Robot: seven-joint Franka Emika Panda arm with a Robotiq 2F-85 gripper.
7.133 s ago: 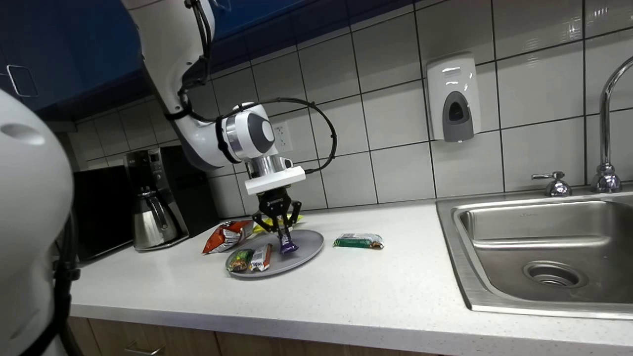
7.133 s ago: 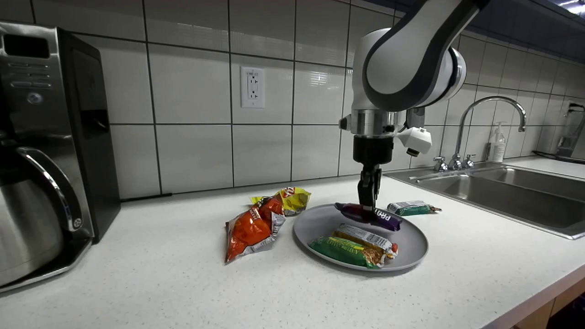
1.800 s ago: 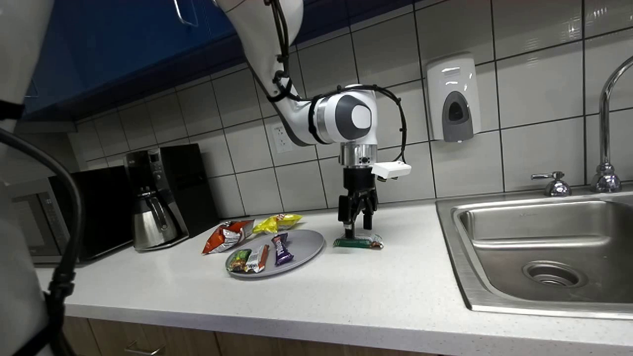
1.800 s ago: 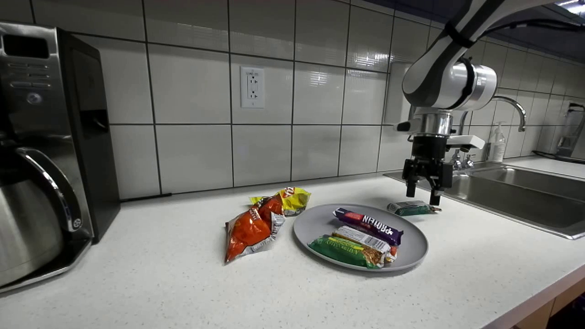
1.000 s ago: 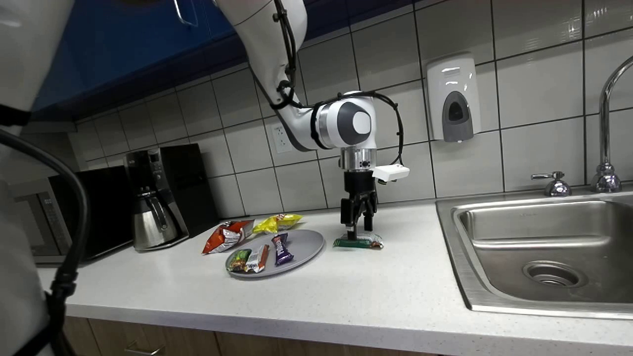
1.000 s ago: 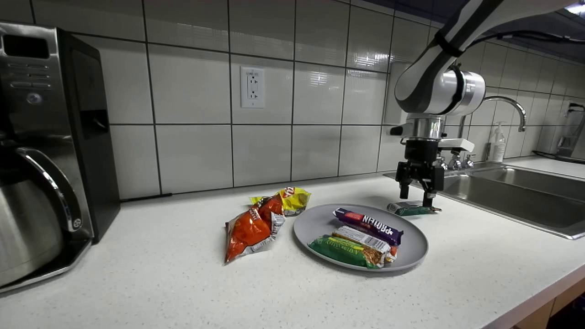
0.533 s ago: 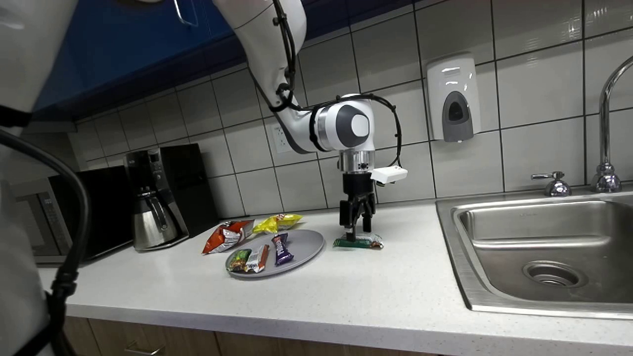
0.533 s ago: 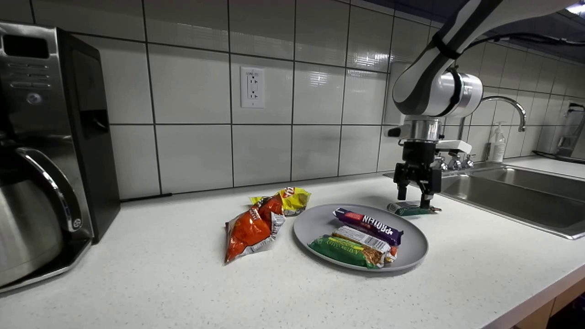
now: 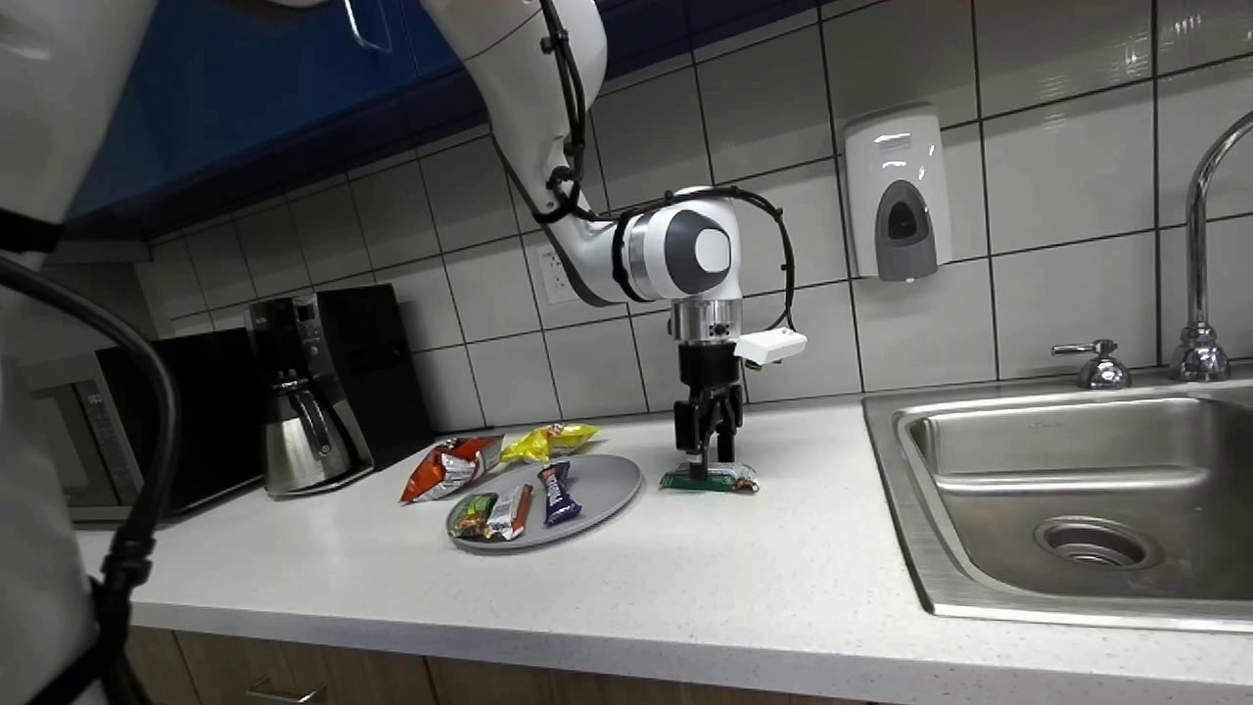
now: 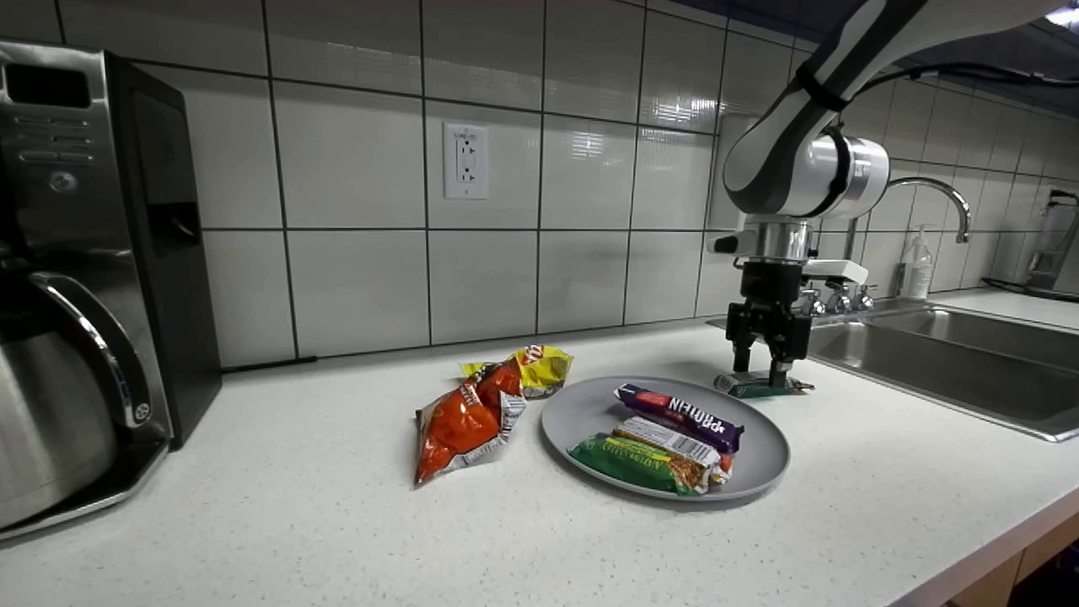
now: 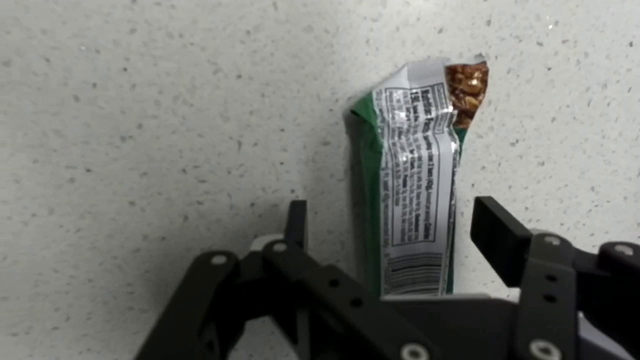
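A bar in a green wrapper with a white label (image 11: 415, 175) lies on the counter, its wrapper showing brown at the far end. My gripper (image 11: 392, 215) is lowered over it, its fingers apart on either side. In the wrist view, counter shows between the bar and each finger. The palm hides the bar's near end. In both exterior views the gripper (image 9: 713, 458) points straight down. Beside it, a grey plate (image 10: 582, 413) carries a purple protein bar (image 10: 679, 417), a bar with a barcode (image 10: 674, 440) and another green bar (image 10: 628, 462).
An orange-red chip bag (image 10: 468, 421) and a yellow bag (image 10: 544, 371) lie beside the plate. A coffee maker (image 9: 303, 411) stands farther along. The steel sink (image 9: 910, 509) is set into the counter on the opposite side, with a soap dispenser (image 9: 896, 196) on the tiled wall.
Several seconds ago my gripper held the purple bar at the plate; that bar now lies there. The gripper has moved toward the sink, come down around the green bar, and its fingers have opened wide.
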